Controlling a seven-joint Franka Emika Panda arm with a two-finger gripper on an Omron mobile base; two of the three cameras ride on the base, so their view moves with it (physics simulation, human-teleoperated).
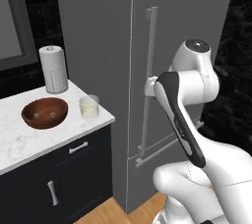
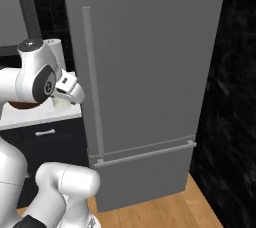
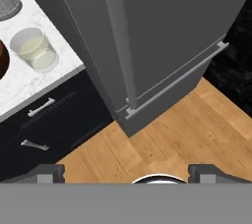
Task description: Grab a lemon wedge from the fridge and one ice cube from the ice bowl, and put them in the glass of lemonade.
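Tool (image 3: 126, 171) spread wide, hovering beside the closed fridge's (image 3: 172, 26) bar handle (image 3: 120, 41).

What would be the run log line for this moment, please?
phase: reaching for fridge handle | gripper: open, holds nothing | fridge: closed | glass of lemonade: on counter beside ice bowl

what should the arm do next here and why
Probably move the open gripper onto the fridge's vertical bar handle and close on it. The fridge door is shut, so the lemon wedge inside can't be reached yet, and the hand sits beside the handle with nothing between its fingers.
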